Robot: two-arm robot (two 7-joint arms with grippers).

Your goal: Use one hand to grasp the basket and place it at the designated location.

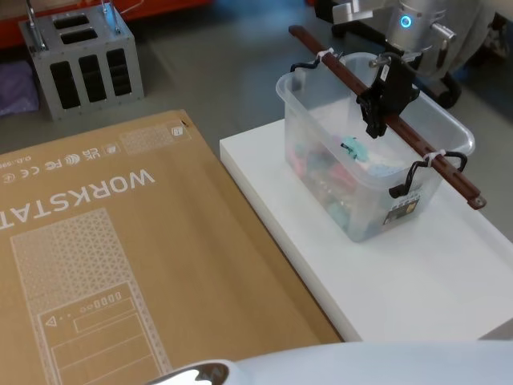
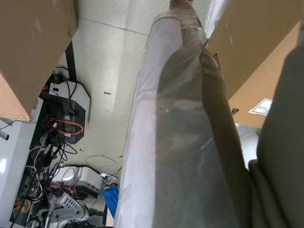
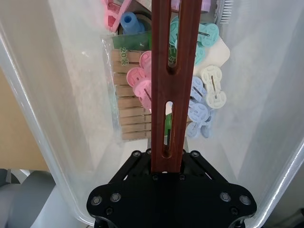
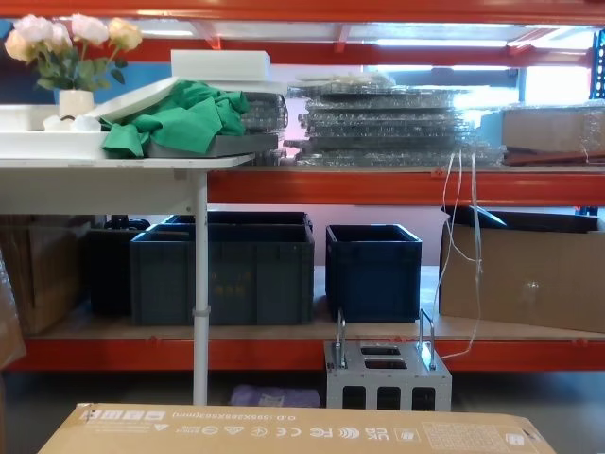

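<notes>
Translucent basket [image 1: 365,172] of clothes pegs [image 3: 202,111] on the white board's [image 1: 417,281] far edge, right gripper [image 1: 383,103] directly above it, fingers pinched on its reddish-brown wooden handle bar [image 1: 417,143] at mid-length.

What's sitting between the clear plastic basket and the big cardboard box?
Nothing: in the head view only a bare strip of the white platform separates the translucent plastic basket from the flat brown cardboard box.

Cardboard box [image 1: 96,265], grey metal box [image 1: 84,64]
</notes>
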